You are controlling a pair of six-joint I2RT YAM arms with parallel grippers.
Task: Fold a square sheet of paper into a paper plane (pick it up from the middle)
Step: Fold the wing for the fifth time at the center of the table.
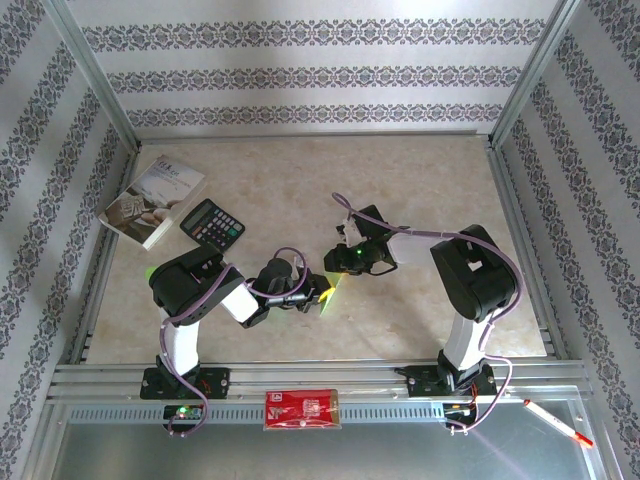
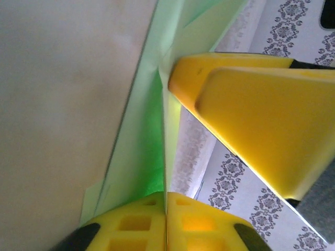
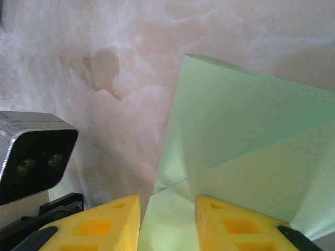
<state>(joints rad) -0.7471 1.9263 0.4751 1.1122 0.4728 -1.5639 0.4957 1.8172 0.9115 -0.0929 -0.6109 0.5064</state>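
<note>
Left wrist view: my left gripper [image 2: 166,203] has its yellow, square-pocketed fingers pressed together, pinching a creased edge of the sheet of paper [image 2: 140,157]. The sheet is thin, matte light green, folded into angled flaps, and sits mid-table between my arms over the mottled beige table [image 2: 57,104]. My right gripper [image 3: 167,209] stands parted, its blunt fingers straddling a flap.
</note>
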